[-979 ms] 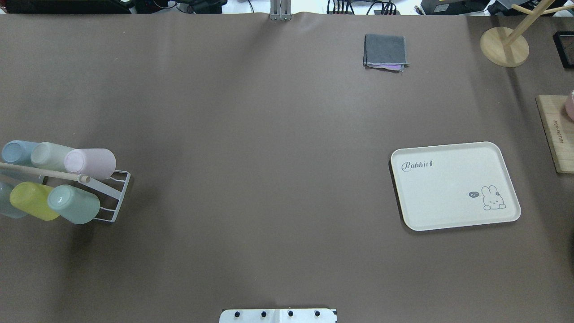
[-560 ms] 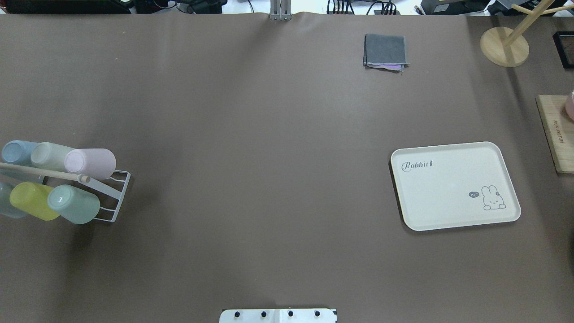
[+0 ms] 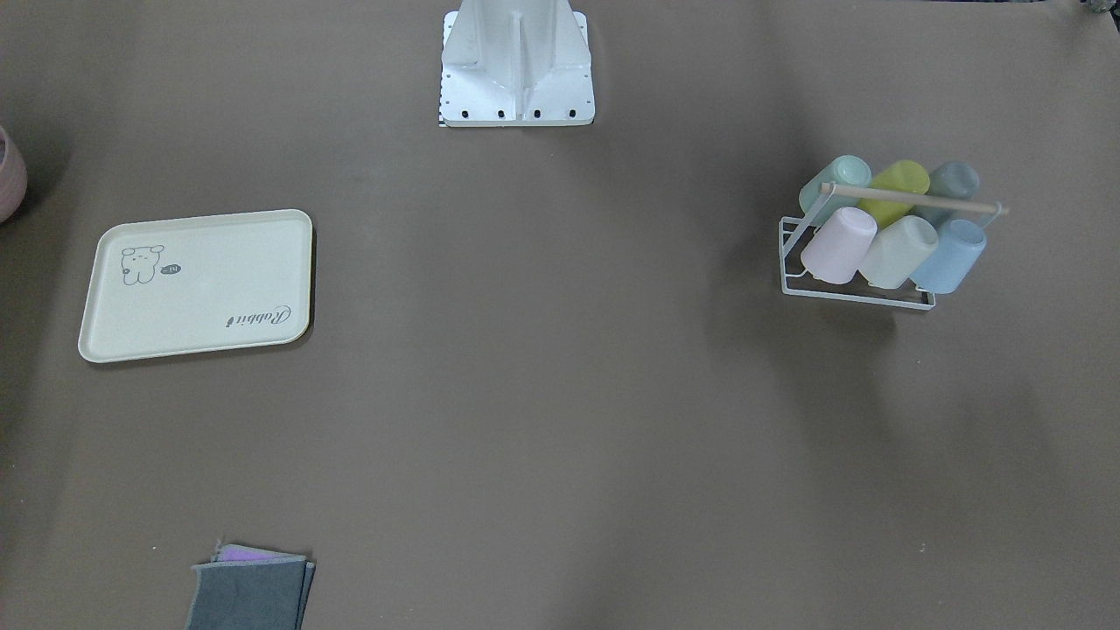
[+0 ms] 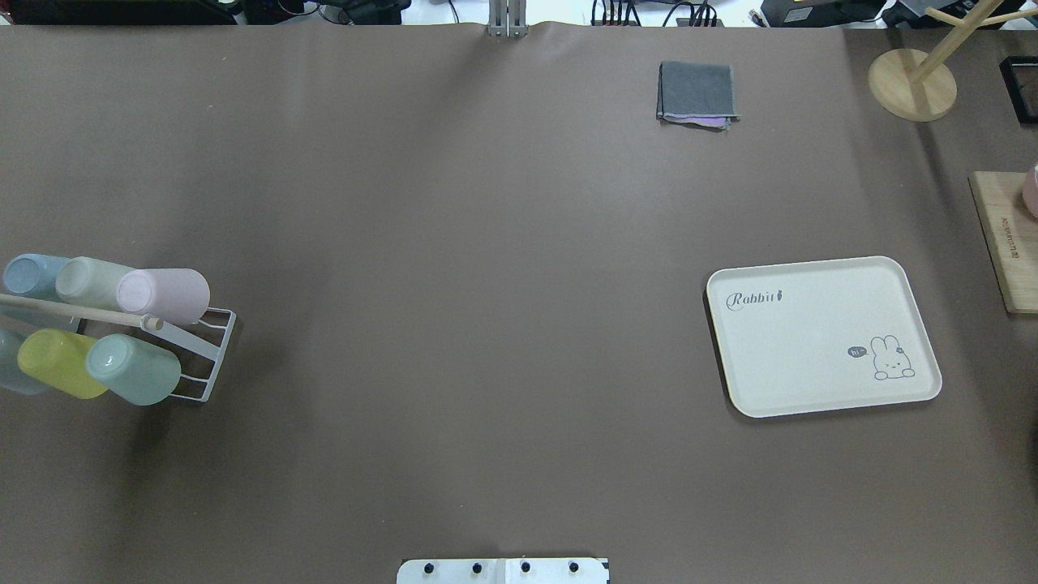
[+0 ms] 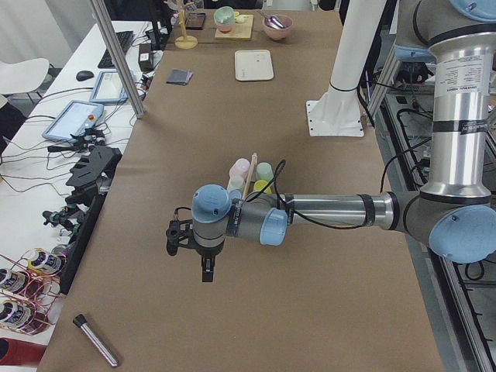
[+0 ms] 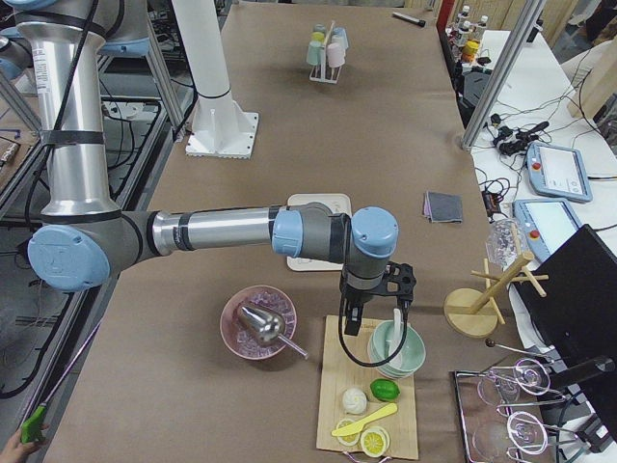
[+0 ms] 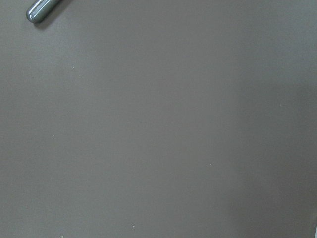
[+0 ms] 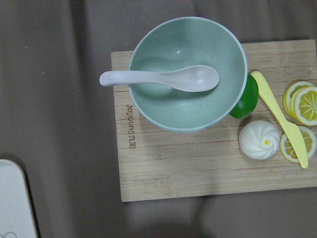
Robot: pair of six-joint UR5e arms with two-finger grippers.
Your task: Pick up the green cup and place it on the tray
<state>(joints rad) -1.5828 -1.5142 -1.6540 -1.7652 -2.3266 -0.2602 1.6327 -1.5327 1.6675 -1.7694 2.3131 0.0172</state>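
Note:
The green cup [image 4: 134, 369] is a mint tumbler lying tilted in a white wire rack [image 4: 212, 357] at the table's left edge, next to a lime cup [image 4: 57, 362]. It also shows in the front view [image 3: 836, 182]. The cream tray [image 4: 811, 357] lies flat at the right, with nothing on it, and shows in the front view [image 3: 201, 297]. My left gripper [image 5: 204, 270] hangs over bare table beyond the rack; I cannot tell if it is open. My right gripper [image 6: 371, 320] hangs over a wooden board beyond the tray; I cannot tell its state.
The rack also holds pink [image 4: 166, 294], pale whitish-green [image 4: 89, 280] and blue [image 4: 28, 274] cups under a wooden rod. A folded grey cloth [image 4: 697, 93] lies at the back. The wooden board [image 8: 198, 163] carries a green bowl [image 8: 187, 106] with a spoon. A metal tube [image 5: 97, 341] lies near the left gripper.

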